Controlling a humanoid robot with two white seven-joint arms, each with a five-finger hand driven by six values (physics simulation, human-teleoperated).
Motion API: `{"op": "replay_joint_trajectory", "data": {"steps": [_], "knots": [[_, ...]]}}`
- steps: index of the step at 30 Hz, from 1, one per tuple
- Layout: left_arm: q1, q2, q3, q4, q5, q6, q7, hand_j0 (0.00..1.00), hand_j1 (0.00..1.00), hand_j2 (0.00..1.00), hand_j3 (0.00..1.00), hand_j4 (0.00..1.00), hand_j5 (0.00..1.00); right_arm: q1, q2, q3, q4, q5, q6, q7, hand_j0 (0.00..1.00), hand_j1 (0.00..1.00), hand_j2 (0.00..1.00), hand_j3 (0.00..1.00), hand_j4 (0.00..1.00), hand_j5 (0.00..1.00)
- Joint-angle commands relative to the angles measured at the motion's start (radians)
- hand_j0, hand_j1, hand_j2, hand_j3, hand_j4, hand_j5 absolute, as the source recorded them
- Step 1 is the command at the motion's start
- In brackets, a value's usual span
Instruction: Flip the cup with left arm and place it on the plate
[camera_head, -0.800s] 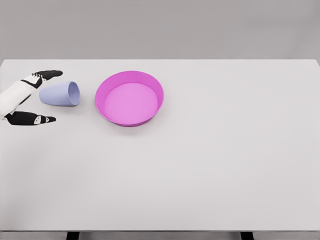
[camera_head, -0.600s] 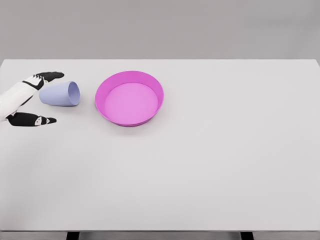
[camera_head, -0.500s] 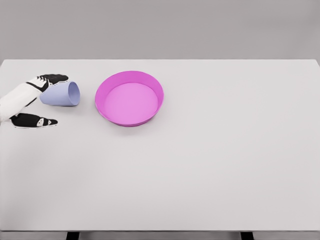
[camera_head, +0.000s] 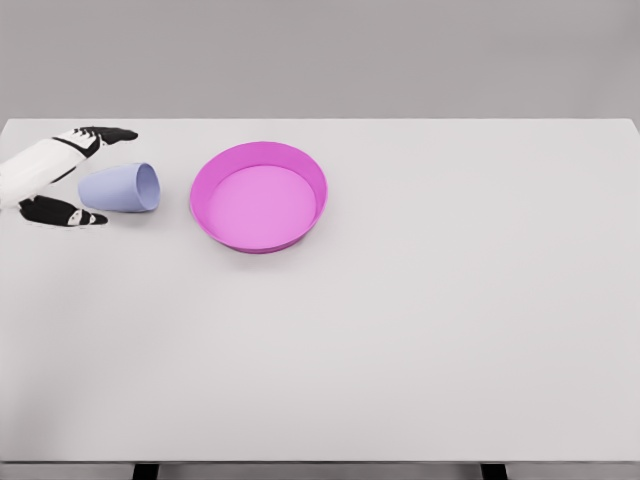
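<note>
A pale blue cup (camera_head: 121, 188) lies on its side on the white table (camera_head: 400, 320), its mouth facing right toward the plate. The magenta plate (camera_head: 259, 196) sits just right of it, with nothing in it. My left hand (camera_head: 90, 175) comes in from the left edge and is open. Its black-tipped fingers (camera_head: 108, 133) reach above the far side of the cup and the thumb (camera_head: 70, 215) lies on the near side by the cup's base. The hand brackets the cup without closing on it.
The table's left edge runs close to the hand. The table's far edge lies just behind the plate and the fingers.
My left hand has shifted up and away, the fingers moving a little farther beyond the cup's far side and the thumb moving closer to the cup. The cup and plate stayed put.
</note>
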Motion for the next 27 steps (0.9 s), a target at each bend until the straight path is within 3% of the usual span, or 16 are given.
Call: {"op": "replay_joint_trajectory", "data": {"steps": [1,8,11,22,27], "knots": [[-0.003,0.011,-0.041,0.007,-0.016,0.002,-0.003,1.00,1.00,1.00,1.00,1.00,1.00,0.000,0.000,0.000,0.000,0.000,0.000,0.000,1.00,1.00,1.00,1.00,1.00,1.00],[-0.041,-0.009,-0.075,0.107,-0.038,0.002,-0.003,1.00,1.00,1.00,1.00,1.00,1.00,0.000,0.000,0.000,0.000,0.000,0.000,0.000,1.00,1.00,1.00,1.00,1.00,1.00],[-0.066,-0.038,-0.075,0.151,-0.085,0.002,0.000,1.00,1.00,1.00,1.00,1.00,1.00,0.000,0.000,0.000,0.000,0.000,0.000,0.000,1.00,1.00,1.00,1.00,1.00,1.00],[-0.103,-0.078,-0.074,0.206,-0.127,0.002,0.006,1.00,1.00,1.00,1.00,1.00,1.00,0.000,0.000,0.000,0.000,0.000,0.000,0.000,1.00,1.00,1.00,1.00,1.00,1.00],[-0.143,-0.103,-0.072,0.291,-0.146,0.002,0.006,1.00,1.00,1.00,1.00,1.00,1.00,0.000,0.000,-0.001,0.000,0.000,0.000,0.000,1.00,1.00,1.00,1.00,1.00,1.00]]}}
